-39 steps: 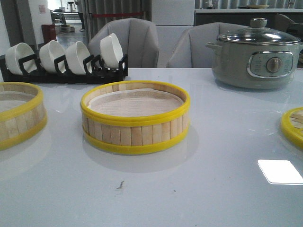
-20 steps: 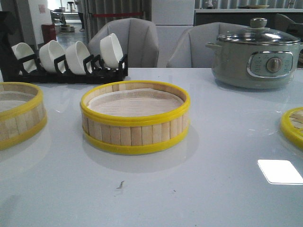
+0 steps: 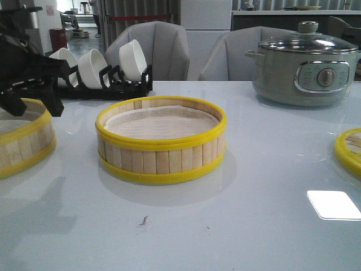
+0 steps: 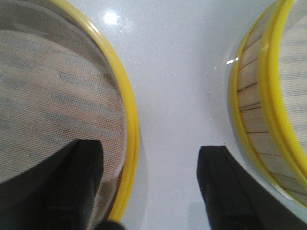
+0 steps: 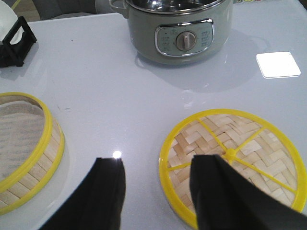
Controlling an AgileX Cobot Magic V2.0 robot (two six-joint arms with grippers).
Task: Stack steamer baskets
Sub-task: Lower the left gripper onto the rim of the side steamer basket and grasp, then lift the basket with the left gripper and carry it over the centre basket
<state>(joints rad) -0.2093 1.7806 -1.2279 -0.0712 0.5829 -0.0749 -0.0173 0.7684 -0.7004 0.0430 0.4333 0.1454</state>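
One steamer basket (image 3: 161, 138), yellow-rimmed with bamboo-slat walls and a cloth liner, stands mid-table. A second steamer basket (image 3: 22, 141) sits at the left edge. The woven lid (image 3: 350, 149) lies at the right edge. My left gripper (image 3: 32, 104) hangs open over the left basket's right side. In the left wrist view it (image 4: 151, 153) straddles that basket's rim (image 4: 130, 120), one finger over the liner, the other over the table beside the middle basket (image 4: 254, 110). My right gripper (image 5: 156, 165) is open, one finger over the lid (image 5: 249, 143), and does not show in the front view.
A black rack of white bowls (image 3: 107, 70) stands behind the left basket, partly hidden by my left arm. A grey-green electric pot (image 3: 304, 68) with a glass lid stands at the back right. Chairs stand beyond the table's far edge.
My left arm has come into the front view from the left and now hangs over the left basket, hiding the leftmost bowl. The baskets and lid have not moved.
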